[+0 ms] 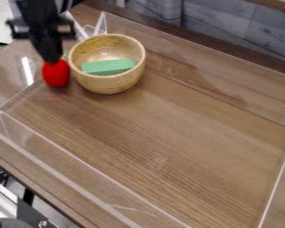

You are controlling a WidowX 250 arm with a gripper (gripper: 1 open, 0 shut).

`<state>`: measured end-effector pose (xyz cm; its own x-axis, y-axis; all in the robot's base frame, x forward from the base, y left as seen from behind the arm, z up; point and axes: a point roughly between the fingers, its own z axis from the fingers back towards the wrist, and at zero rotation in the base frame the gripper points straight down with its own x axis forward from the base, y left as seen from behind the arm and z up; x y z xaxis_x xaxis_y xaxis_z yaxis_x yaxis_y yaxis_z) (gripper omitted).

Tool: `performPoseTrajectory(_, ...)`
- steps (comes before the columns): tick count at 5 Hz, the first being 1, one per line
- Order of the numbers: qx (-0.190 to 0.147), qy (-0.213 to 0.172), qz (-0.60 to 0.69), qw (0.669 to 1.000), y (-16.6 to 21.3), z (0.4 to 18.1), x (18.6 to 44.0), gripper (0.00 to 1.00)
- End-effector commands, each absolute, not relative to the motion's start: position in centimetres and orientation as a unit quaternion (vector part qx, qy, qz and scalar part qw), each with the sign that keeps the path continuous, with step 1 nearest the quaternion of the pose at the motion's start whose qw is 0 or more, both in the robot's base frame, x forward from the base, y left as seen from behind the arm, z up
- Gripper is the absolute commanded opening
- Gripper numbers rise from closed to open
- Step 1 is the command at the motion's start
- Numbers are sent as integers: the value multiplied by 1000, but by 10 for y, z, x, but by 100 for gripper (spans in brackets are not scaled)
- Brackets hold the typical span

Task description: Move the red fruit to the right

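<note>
The red fruit point(56, 74) is small, round and bright red. It lies at the far left of the wooden table, just left of the wooden bowl point(108, 80). My black gripper point(50, 57) points straight down right above the fruit. Its fingers are drawn together and their tips meet the fruit's top. I cannot tell whether they pinch the fruit or only touch it. The fruit looks to be resting on the table.
A flat green piece point(109, 65) lies inside the wooden bowl. Clear plastic walls point(26, 147) fence the wooden table point(181, 134) on all sides. Bare wood stretches to the right of the bowl.
</note>
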<state>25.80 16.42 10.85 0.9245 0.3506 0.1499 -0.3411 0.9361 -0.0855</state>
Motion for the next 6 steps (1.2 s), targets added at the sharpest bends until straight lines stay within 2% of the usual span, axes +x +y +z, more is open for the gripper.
performPoseTrajectory(1,-31,-121,181,976,135,146,272,0)
performPoseTrajectory(2,-44,-125,174,976,96,157,279,0)
performPoseTrajectory(3,-44,-124,155,979,96,155,273,0)
performPoseTrajectory(4,-41,-121,139,982,108,150,267,100)
performPoseTrajectory(6,-25,-116,208,971,122,132,270,100)
